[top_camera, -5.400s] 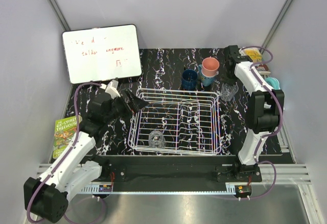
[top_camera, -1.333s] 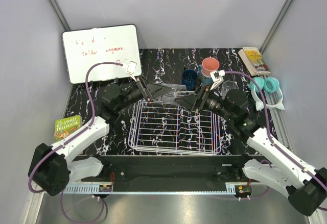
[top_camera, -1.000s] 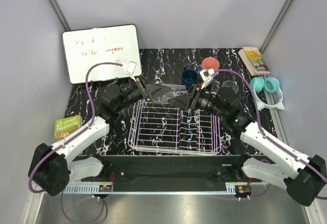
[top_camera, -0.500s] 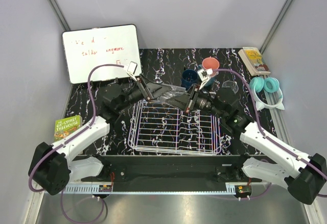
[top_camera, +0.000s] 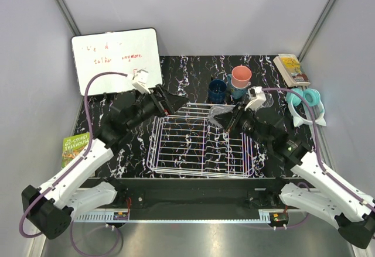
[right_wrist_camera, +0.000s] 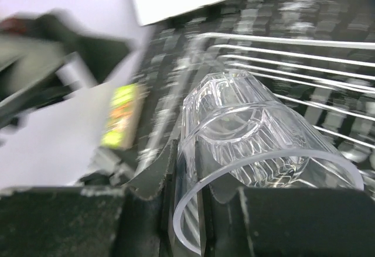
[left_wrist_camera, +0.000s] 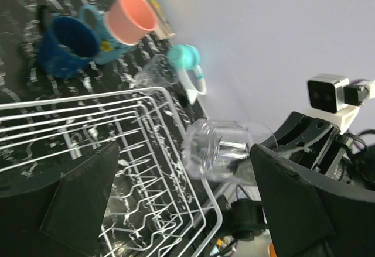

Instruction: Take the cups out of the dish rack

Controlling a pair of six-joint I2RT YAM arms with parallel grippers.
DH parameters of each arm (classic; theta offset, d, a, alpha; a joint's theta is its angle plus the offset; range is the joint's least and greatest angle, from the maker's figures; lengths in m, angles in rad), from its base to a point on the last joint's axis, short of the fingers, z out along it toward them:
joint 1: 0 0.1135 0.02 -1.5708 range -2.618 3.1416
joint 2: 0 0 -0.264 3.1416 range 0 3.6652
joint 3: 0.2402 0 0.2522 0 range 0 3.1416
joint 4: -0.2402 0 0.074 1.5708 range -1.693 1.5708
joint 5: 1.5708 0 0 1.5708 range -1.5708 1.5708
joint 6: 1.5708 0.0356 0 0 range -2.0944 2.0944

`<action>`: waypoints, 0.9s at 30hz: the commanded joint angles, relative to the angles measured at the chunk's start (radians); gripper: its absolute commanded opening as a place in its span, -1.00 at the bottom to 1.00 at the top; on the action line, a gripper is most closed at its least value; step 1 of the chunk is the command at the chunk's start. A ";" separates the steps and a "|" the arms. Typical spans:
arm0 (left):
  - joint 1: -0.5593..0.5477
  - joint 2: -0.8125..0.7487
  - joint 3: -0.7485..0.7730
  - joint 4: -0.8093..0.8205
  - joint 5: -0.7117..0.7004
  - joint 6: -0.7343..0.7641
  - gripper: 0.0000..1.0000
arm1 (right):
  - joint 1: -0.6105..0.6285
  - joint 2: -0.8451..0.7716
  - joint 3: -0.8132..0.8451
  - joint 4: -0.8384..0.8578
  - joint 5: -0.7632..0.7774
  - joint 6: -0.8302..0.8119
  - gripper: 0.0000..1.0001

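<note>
Right gripper [top_camera: 227, 116]: jaws clamped on the rim wall of a clear glass cup [right_wrist_camera: 252, 128], one finger inside and one outside. The cup lies on its side, held above the far right part of the dish rack [top_camera: 202, 143]. Left gripper [left_wrist_camera: 176, 204]: jaws wide, holding nothing, over the rack's far left corner. Dark blue cup [top_camera: 217, 90], teal mug [left_wrist_camera: 108, 43], pink tumbler [top_camera: 241, 75] and second clear glass [left_wrist_camera: 158, 69] stand on the tabletop [top_camera: 187, 72] just beyond the rack.
</note>
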 commanded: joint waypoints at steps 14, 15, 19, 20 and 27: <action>0.003 -0.091 0.008 -0.415 -0.378 -0.004 0.98 | -0.410 0.439 0.624 -0.745 0.561 0.025 -1.00; 0.003 -0.092 0.008 -0.424 -0.384 -0.001 0.98 | -0.432 0.460 0.638 -0.751 0.552 0.030 -1.00; 0.003 -0.091 -0.002 -0.458 -0.392 0.008 0.98 | -0.487 0.599 0.719 -0.781 0.489 0.039 -1.00; 0.003 -0.085 -0.005 -0.463 -0.389 0.008 0.97 | -0.499 0.630 0.738 -0.791 0.477 0.041 -1.00; 0.003 -0.054 -0.029 -0.487 -0.346 0.000 0.98 | -0.530 0.851 0.926 -0.840 0.452 0.007 -1.00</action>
